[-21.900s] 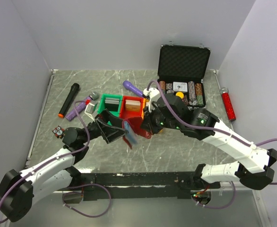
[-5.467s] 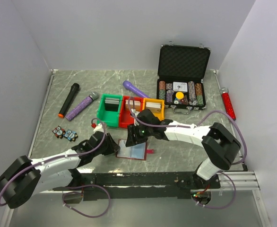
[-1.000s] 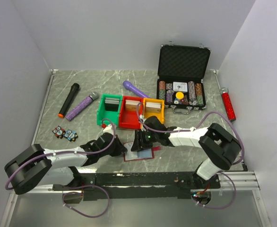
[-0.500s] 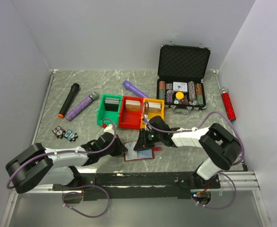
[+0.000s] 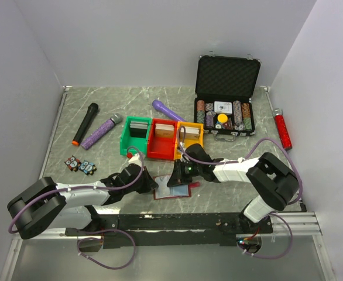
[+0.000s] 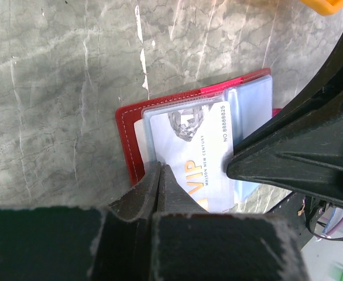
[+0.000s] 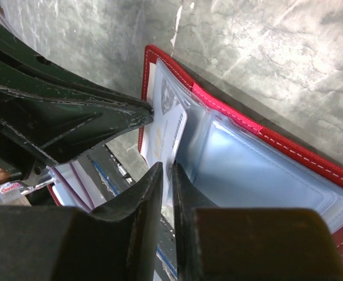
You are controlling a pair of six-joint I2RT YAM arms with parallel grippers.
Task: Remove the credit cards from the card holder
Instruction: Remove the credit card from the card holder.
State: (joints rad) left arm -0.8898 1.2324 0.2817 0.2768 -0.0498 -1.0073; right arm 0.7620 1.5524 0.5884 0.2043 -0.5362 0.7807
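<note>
Your holder [image 6: 126,140] lies open and flat on the tabletop [image 5: 218,196] at 6 o'clock, close to the arm bases. Your left jaws, at its 9 o'clock edge, are pinched almost together on a clear sleeve. Your right jaws, over its middle, stand narrow with the edge of a white VIP card [image 6: 198,155] between them. Bins [image 5: 161,152] sit just beyond, and the chip case [image 5: 227,76] is open at 1 o'clock.

White card [image 6: 189,146] in the card holder [image 6: 124,134], seen from my left wrist: gold "VIP"; small line ending "NEW CENTURY"; number starting "NO 8888", the last digits unclear.
</note>
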